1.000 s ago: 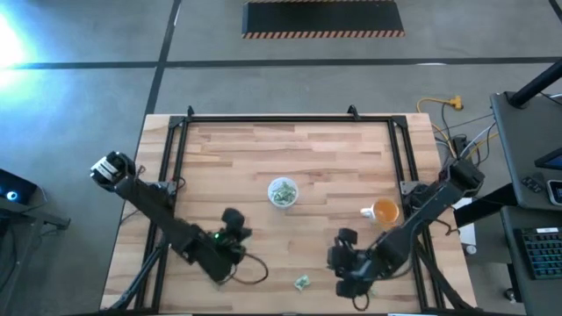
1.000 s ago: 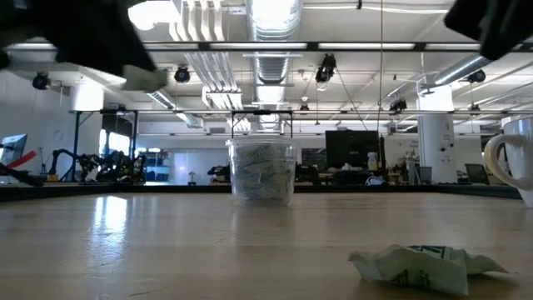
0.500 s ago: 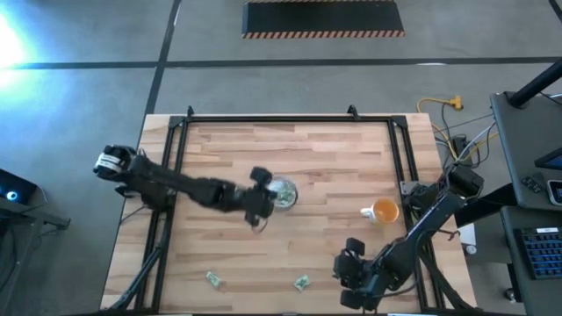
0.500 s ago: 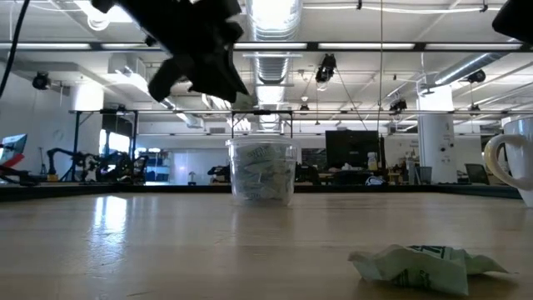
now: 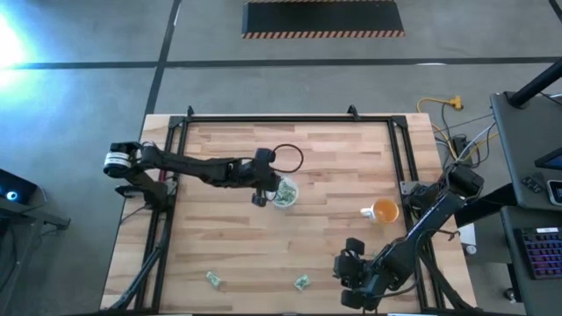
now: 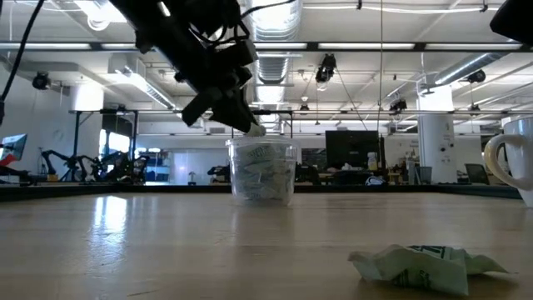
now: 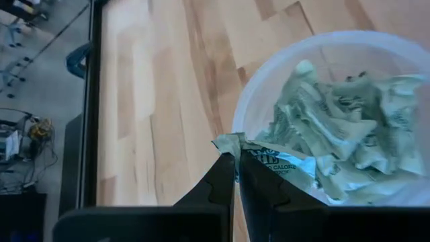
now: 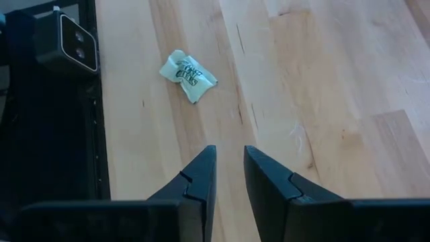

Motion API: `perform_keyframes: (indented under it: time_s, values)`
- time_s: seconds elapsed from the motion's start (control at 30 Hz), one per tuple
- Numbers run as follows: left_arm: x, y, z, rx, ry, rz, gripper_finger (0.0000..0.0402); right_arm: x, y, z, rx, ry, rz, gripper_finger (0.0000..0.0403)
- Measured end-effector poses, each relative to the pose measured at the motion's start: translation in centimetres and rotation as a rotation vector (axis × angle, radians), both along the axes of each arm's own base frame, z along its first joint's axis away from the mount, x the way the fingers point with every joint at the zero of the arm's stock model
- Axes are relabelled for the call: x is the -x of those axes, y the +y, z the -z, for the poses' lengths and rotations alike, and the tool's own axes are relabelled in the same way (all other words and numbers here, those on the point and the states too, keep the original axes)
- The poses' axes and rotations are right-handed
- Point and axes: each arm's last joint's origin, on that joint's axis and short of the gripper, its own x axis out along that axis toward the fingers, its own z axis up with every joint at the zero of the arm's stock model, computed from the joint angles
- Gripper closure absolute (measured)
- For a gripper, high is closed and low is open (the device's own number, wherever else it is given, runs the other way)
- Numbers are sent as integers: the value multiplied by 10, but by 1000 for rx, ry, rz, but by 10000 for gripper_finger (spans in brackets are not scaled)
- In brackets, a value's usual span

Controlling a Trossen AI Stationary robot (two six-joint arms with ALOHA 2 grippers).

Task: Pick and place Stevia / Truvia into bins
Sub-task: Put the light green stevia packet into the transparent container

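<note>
The translucent white cup [image 5: 283, 192] stands mid-table, holding several green-and-white packets [image 7: 342, 114]. My left gripper [image 5: 262, 187] is at the cup's left rim [image 7: 250, 111], shut on one packet [image 7: 275, 161]; the low view shows its tip [image 6: 248, 125] just above the rim. Two more packets lie flat on the wood near the front edge: one [image 5: 213, 279] to the left, one [image 5: 302, 282] in the middle, also seen crumpled in the low view [image 6: 416, 265]. My right gripper [image 8: 229, 160] hovers open at the near right [image 5: 349, 262], the middle packet [image 8: 187, 74] ahead of its fingers. My left gripper pinches the packet by its crumpled end [image 7: 230, 144] between its two fingers. The fingers slant down, coming from the table's left side. The packet is lifted clear of the table and sticks out past the fingertips over the cup's rim, above the packets inside.
An orange cup [image 5: 385, 211] stands right of the white cup; its handle shows at the low view's right edge [image 6: 510, 162]. A black frame [image 5: 263, 119] borders the table's far edge and sides. A small camera block [image 8: 67, 42] sits at the near edge by the middle packet.
My left gripper has swung from the table's near left toward the far side and right, carrying the packet up to the cup's rim. The left packet on the table, hidden under that arm before, now shows. My right gripper has shifted slightly toward the near edge.
</note>
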Motion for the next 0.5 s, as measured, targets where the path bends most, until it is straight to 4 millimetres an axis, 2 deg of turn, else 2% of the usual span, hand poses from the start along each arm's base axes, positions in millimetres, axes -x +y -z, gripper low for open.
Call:
perform_keyframes:
  time_s: [0.2,0.5]
  values:
    - [-1,4,8,17,31,2,390,0,0,0,0,0,-1,335]
    - [1,4,5,10,21,-27,261,0,0,1,-4,3,1,335]
